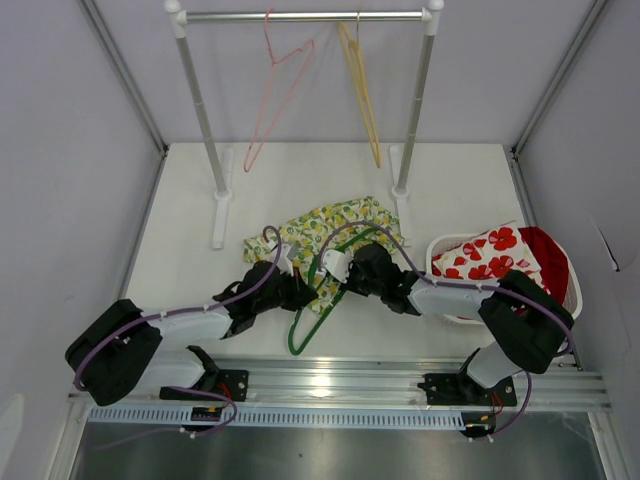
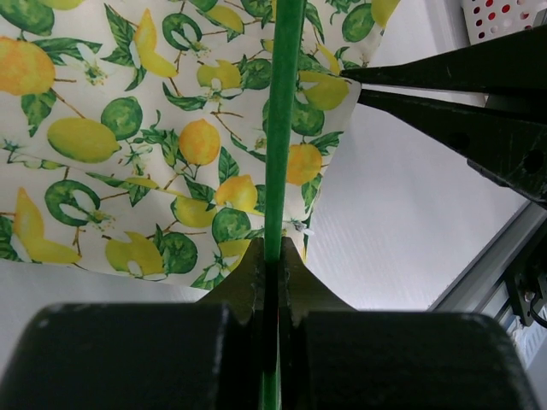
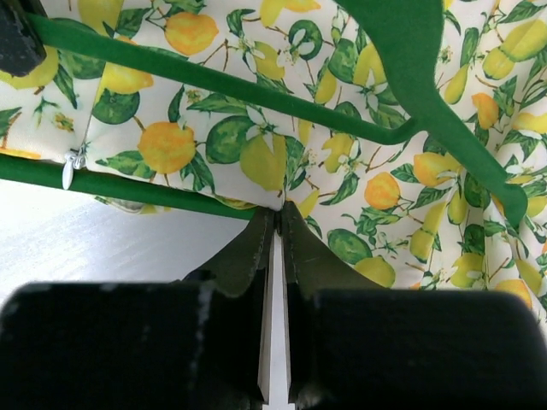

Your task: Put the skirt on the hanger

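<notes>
The lemon-print skirt lies crumpled on the white table, with the green hanger lying partly on it, one rounded end toward the near edge. My left gripper is shut on the green hanger's bar, which runs straight up from the fingertips across the skirt. My right gripper comes in from the right. Its tips are pinched together on the skirt's edge, just beside a green hanger bar. The hanger's other arm crosses the fabric above.
A clothes rail stands at the back with a pink wire hanger and a yellow hanger on it. A white basket holding red-flowered cloth sits at the right. The rail's feet rest behind the skirt.
</notes>
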